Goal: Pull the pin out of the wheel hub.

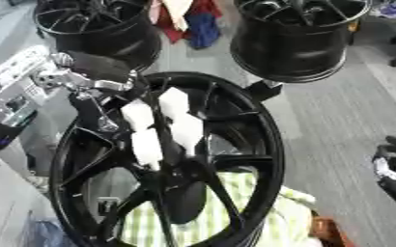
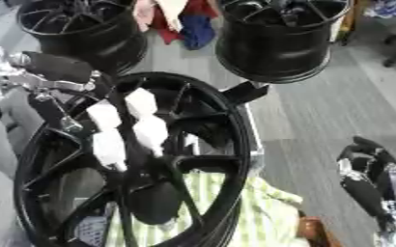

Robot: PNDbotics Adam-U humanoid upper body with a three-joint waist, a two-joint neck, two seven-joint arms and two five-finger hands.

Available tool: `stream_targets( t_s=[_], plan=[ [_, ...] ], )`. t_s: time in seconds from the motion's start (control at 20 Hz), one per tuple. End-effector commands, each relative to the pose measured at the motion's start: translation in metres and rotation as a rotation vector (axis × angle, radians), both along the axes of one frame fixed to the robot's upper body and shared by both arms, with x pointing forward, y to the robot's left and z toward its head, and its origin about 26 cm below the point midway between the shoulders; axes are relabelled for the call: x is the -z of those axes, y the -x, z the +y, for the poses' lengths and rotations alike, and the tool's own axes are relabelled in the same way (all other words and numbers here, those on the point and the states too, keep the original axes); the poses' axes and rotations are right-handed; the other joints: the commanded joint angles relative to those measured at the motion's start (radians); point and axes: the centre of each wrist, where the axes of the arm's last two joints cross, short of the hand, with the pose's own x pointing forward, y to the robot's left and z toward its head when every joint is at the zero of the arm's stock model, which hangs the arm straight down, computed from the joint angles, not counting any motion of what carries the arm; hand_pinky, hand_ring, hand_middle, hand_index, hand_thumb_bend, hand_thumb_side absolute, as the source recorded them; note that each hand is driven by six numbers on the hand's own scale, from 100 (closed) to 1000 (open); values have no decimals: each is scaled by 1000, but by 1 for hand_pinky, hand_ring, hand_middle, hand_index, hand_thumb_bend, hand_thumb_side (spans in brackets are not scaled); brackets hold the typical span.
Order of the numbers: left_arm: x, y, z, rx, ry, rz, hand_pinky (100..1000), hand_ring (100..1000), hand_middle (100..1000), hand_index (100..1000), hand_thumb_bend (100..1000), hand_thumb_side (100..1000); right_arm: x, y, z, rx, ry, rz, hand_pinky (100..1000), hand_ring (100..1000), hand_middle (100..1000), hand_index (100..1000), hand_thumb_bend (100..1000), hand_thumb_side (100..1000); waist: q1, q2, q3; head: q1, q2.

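While the left hand (image 1: 163,128) reaches in from the upper left across the face of the big black wheel (image 1: 261,144), its black and silver fingers (image 1: 174,102) are at the wheel's upper left. They look fairly straight and spread apart, with a wide gap between them, and they do not appear to be curled round anything. The pin itself cannot be made out, and whether it sits in the hub cannot be told. The wheel stands tilted over a green-and-white striped cloth (image 1: 235,212), and two more black wheels (image 1: 299,38) are raised off the floor behind it. At the right edge, the right hand (image 2: 366,169) waits low and idle, well apart from the wheel, and whether its fingers are open or curled cannot be told. By the look of it, the step in hand is the approach, with the grasp not yet made. Next, the fingers and thumb would need to find the pin, close on it, then draw it straight out along its own line.
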Motion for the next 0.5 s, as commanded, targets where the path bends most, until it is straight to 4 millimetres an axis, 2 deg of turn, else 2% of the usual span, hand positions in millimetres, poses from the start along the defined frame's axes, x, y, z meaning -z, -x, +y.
stream_targets(
  t_s=[0.05, 0.25, 0.5],
  plan=[
    [-11, -1, 6, 178, -200, 51, 746, 548, 530, 664, 100, 100, -7, -3, -4, -4, 22, -18, 709, 607, 673, 810, 100, 288, -3, -11, 1, 1, -3],
    [-21, -2, 8, 147, -121, 67, 719, 484, 445, 583, 100, 100, -6, -3, -5, -3, 22, -18, 709, 607, 673, 810, 100, 288, -4, -11, 2, 1, -3],
    [-64, 3, 11, 110, 22, 15, 705, 448, 400, 547, 100, 100, -6, -2, -5, -1, 21, -14, 709, 607, 673, 810, 100, 289, -7, -13, 8, -2, -3]
  ],
)
